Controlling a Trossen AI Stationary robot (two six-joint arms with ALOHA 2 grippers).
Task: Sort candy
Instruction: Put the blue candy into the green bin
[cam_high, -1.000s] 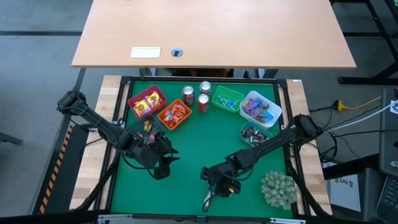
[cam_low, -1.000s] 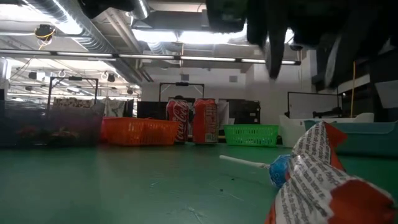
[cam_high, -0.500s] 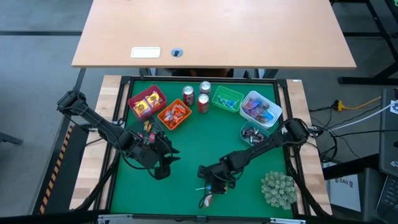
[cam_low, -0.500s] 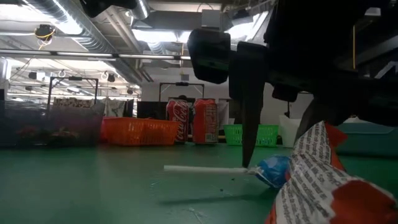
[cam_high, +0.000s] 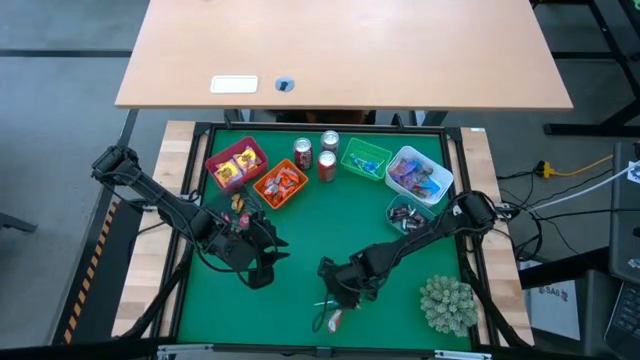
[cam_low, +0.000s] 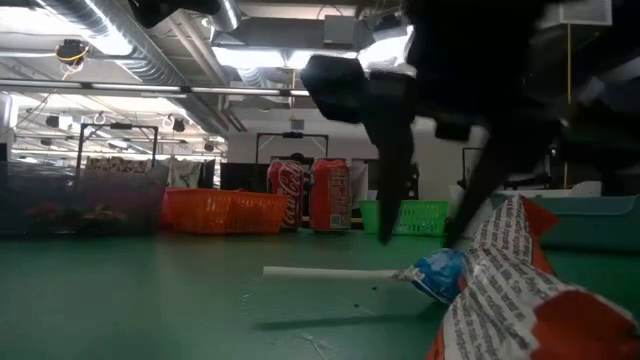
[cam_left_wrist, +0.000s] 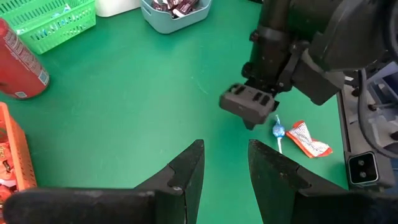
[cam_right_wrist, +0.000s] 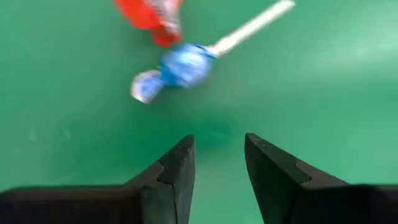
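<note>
Candy left loose: one blue lollipop (cam_right_wrist: 185, 65) and one red-wrapped sweet (cam_left_wrist: 308, 138), lying just beside each other on the green mat (cam_high: 300, 240) near its front edge.

Right gripper (cam_right_wrist: 216, 163) hangs just above the lollipop, jaws parted, nothing between them. The low view shows its fingers (cam_low: 395, 140) off the mat, lollipop head below them.

Left gripper (cam_left_wrist: 225, 163) waits over the mat's left half, jaws parted and empty, well apart from both sweets.

Outward, along the far edge: red bin (cam_high: 215, 157), orange bin (cam_high: 262, 190), green basket (cam_high: 352, 150), pale blue bin (cam_high: 397, 160) and a small grey tub (cam_high: 393, 210), all holding sweets.

Judgement: sorting nearly done, two pieces remain. Lollipop looks next, sweet after.
</note>
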